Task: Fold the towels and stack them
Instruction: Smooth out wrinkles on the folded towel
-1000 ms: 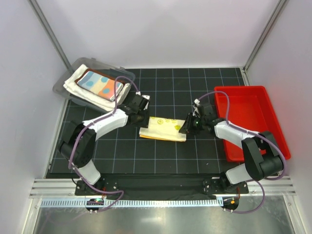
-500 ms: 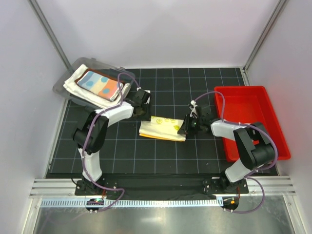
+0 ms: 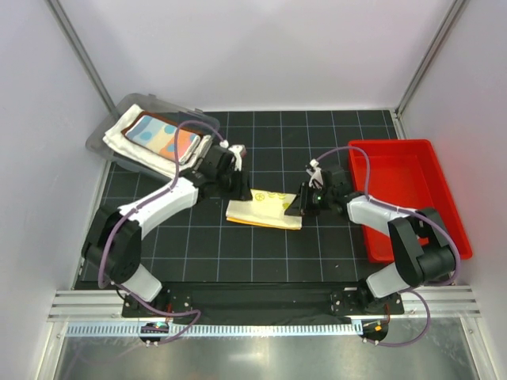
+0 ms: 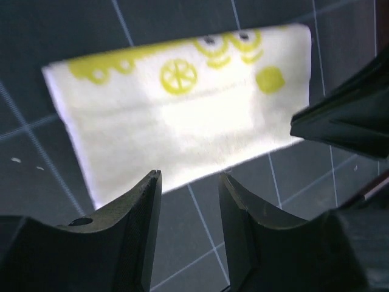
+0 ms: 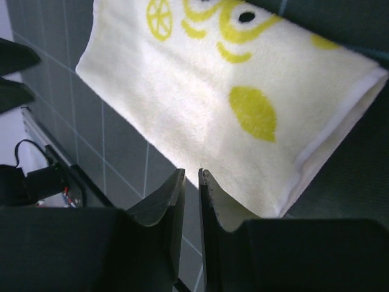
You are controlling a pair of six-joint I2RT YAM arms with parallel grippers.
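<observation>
— Towels (image 3: 158, 136): where are they kept?
— Three, cream-white, rust-brown and dotted light-blue, are stacked far left in the shallow grey plastic tray (image 3: 101, 141). The yellow lemon-print terry towel (image 3: 265, 210) lies folded on the black gridded mat (image 3: 198, 245).
— And the jaws?
— On the left gripper (image 4: 189, 181) they are spread above its left end, probably for a lift. On the right gripper (image 5: 191, 173) they are nearly pressed together at its right edge; a pinch cannot be confirmed.

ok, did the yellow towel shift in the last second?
No. The yellow towel lies on the same grid squares of the black mat, with the same gap to the red tray.
</observation>
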